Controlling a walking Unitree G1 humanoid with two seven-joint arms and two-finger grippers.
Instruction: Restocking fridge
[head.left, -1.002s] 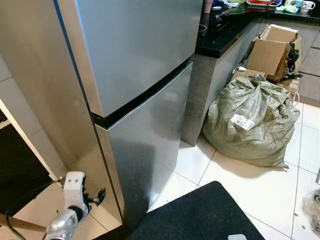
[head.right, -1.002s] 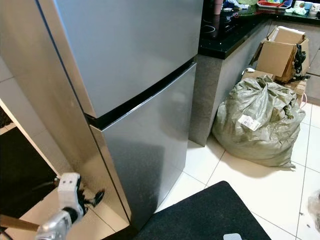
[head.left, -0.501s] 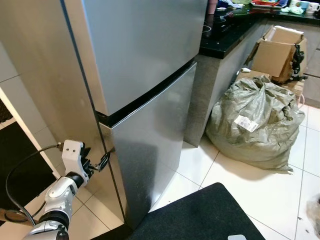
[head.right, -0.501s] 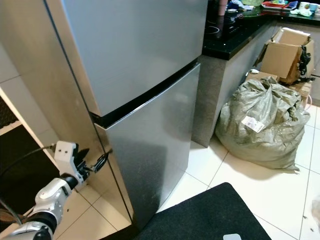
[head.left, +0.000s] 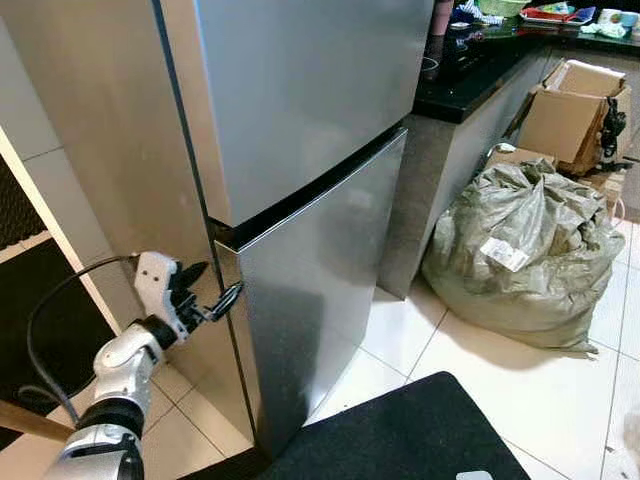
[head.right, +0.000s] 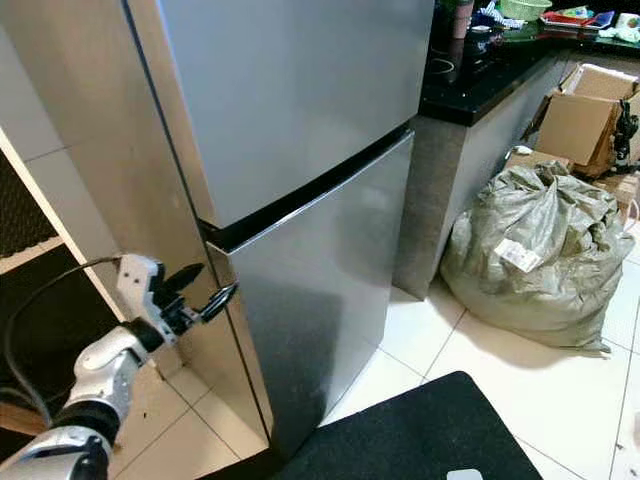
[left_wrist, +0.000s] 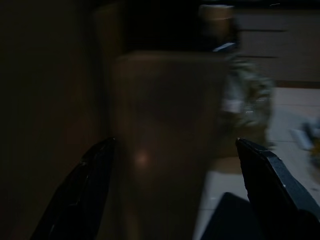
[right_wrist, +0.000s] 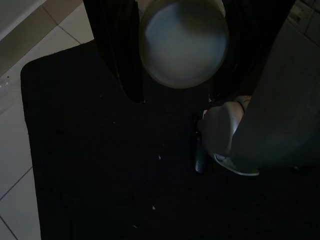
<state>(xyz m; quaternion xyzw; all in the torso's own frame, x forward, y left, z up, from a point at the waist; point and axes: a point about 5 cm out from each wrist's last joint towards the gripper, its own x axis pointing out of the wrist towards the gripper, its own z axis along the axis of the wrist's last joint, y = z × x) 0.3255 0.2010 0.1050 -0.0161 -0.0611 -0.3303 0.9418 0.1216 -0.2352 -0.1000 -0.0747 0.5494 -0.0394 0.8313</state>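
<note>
Raised since earlier, left end effector (head.left: 212, 286) reaches, fingers spread wide, touching fridge (head.left: 300, 150) door edge.

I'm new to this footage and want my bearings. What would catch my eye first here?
A tall steel fridge dominates, both doors shut. The left claw is raised with fingers open at the lower door's left corner, just under the dark gap between the doors. To the right, a bulging grey-green sack slumps on the white tiles beside a black-topped counter.
</note>
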